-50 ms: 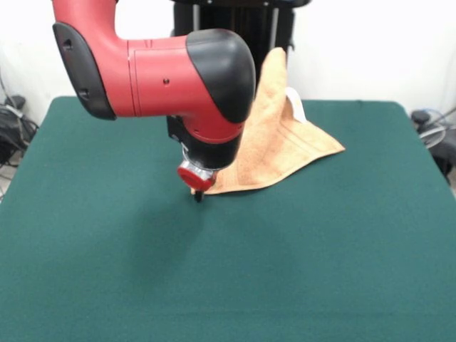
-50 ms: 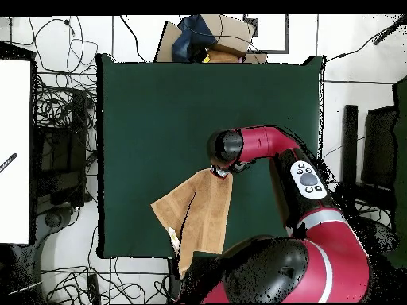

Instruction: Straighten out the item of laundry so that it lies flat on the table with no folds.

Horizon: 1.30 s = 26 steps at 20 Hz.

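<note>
Towel, light orange-brown terry [image 1: 285, 146], lies bunched and folded on the dark green felt-covered table [image 1: 107, 271] — not flat. In the front view one part of it rises in a tall peak behind the arm's black elbow housing, while a lower flap spreads out to a point on the cloth beside it. A woven stripe band runs along the lower flap's edge, and a small white tag [image 1: 298, 107] shows just below the peak.

Red and black robot arm [image 1: 164, 71] comes down over the middle of the table, its wrist pointing down at a slight tilt. Gripper [image 1: 197, 194] sits at the towel's near corner, tip at or just above the felt; only a small dark tip shows beneath the red wrist ring, so cannot tell how far the fingers are parted or whether they have hold of the cloth.

Overhead view: towel [image 2: 195, 214] stretches in two lobes from the gripper [image 2: 218, 171] toward the table edge at the robot's base, one lobe reaching past that edge. Tag [image 2: 172, 235] sits between the lobes. Cardboard box [image 2: 215, 36] stands beyond the table's opposite edge; cables [image 2: 60, 119] litter the floor around
</note>
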### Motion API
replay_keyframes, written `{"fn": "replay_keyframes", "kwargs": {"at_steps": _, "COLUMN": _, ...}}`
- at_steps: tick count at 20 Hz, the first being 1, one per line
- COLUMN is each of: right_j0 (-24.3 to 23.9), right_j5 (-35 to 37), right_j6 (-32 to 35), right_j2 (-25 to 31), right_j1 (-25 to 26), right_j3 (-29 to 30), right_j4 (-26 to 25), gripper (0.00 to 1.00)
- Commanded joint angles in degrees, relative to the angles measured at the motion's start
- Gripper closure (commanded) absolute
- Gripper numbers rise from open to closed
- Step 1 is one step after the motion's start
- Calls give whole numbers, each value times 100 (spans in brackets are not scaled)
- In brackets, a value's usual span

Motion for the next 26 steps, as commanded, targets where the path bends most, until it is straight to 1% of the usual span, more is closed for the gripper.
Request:
{"fn": "replay_keyframes", "kwargs": {"at_steps": 1, "right_j0": 186, "right_j5": -80, "right_j6": 7, "right_j2": 93, "right_j1": 108, "right_j3": -25, "right_j4": -75, "gripper": 100}}
{"fn": "replay_keyframes", "kwargs": {"at_steps": 16, "right_j0": 244, "right_j5": 154, "right_j6": 40, "right_j2": 13, "right_j1": 160, "right_j3": -136, "right_j4": -43, "gripper": 100}}
{"fn": "replay_keyframes", "kwargs": {"at_steps": 20, "right_j0": 207, "right_j5": 124, "right_j6": 79, "right_j2": 28, "right_j1": 133, "right_j3": -102, "right_j4": 6, "gripper": 100}}
{"fn": "replay_keyframes", "kwargs": {"at_steps": 23, "right_j0": 164, "right_j5": 31, "right_j6": 210, "right_j2": 107, "right_j1": 141, "right_j3": -19, "right_j4": 156, "gripper": 100}}
{"fn": "replay_keyframes", "kwargs": {"at_steps": 26, "right_j0": 174, "right_j5": 95, "right_j6": 175, "right_j2": 117, "right_j1": 156, "right_j3": -18, "right_j4": 197, "gripper": 100}}
